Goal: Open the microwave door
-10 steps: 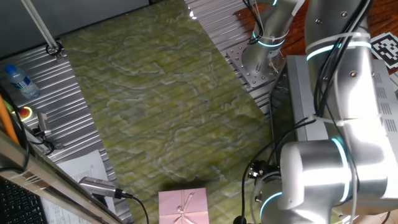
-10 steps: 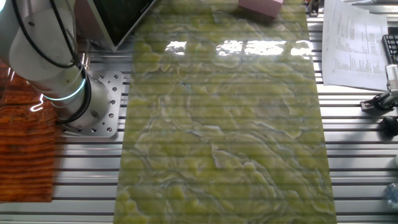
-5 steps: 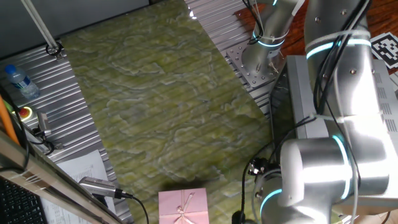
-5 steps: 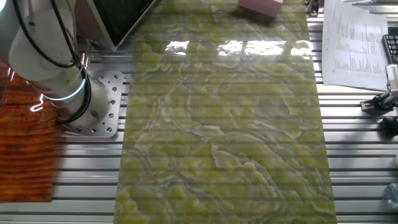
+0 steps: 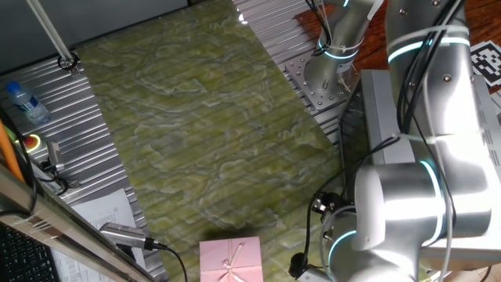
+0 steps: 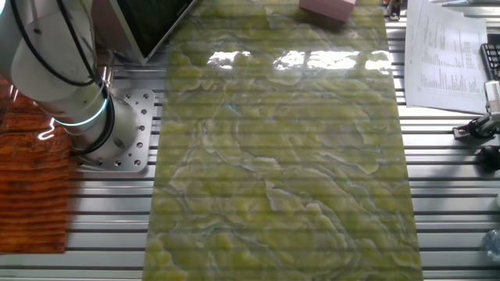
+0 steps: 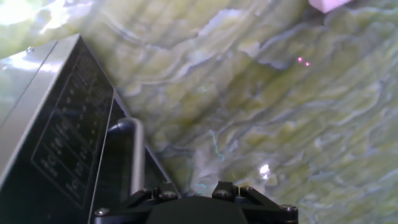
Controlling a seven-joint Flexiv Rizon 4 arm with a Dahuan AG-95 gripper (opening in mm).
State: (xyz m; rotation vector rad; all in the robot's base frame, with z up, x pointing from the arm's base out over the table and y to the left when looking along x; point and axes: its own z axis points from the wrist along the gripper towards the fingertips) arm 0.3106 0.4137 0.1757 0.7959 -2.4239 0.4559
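Observation:
The microwave (image 7: 37,93) fills the left of the hand view as a silver-grey box. Its door (image 7: 68,146) is a dark front panel with a curved silver bar handle (image 7: 135,155). My gripper (image 7: 196,199) shows dark at the bottom edge, just right of the handle and close to it. Its two fingertips are in view with a gap between them, so it is partly open. In one fixed view the arm (image 5: 407,204) covers most of the microwave (image 5: 377,110) and hides the gripper. The other fixed view shows a dark corner of the door (image 6: 152,23).
A pink gift box (image 5: 229,262) sits on the green marbled mat (image 5: 203,133), also seen in the hand view (image 7: 329,5). A water bottle (image 5: 23,102), a red button (image 5: 32,142) and papers (image 6: 441,55) lie off the mat. The arm's base (image 6: 101,133) stands beside it.
The arm's elbow has shifted a little up the picture in one fixed view. Nothing else has moved.

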